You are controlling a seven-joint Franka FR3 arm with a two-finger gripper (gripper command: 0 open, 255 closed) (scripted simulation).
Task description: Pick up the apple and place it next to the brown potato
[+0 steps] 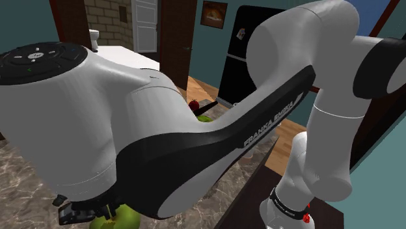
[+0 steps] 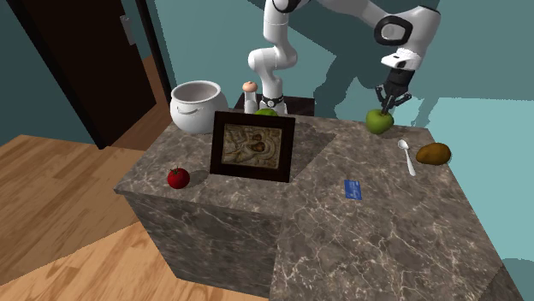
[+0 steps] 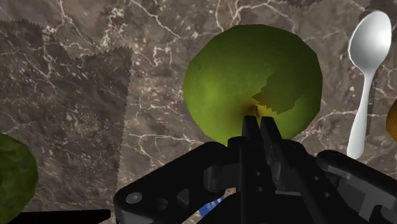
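Observation:
A green apple point(image 2: 379, 120) sits near the far edge of the marble counter point(image 2: 359, 231), and in the wrist view this apple point(image 3: 251, 83) lies straight under the hand. My black gripper point(image 2: 390, 101) hangs just above it. Its fingers meet over the apple's stem dimple, so the gripper point(image 3: 261, 127) is shut with nothing clasped between them. The brown potato point(image 2: 434, 154) lies on the counter to the second exterior view's right of the apple, beyond a white spoon point(image 2: 406, 156). A red apple point(image 2: 178, 178) rests at the counter's left corner.
A framed picture point(image 2: 253, 145) stands mid-counter with another green apple point(image 2: 267, 112), a shaker point(image 2: 250, 97) and a white pot point(image 2: 198, 107) behind it. A blue card point(image 2: 353, 189) lies flat nearer the front. The spoon point(image 3: 369, 70) lies close beside the apple.

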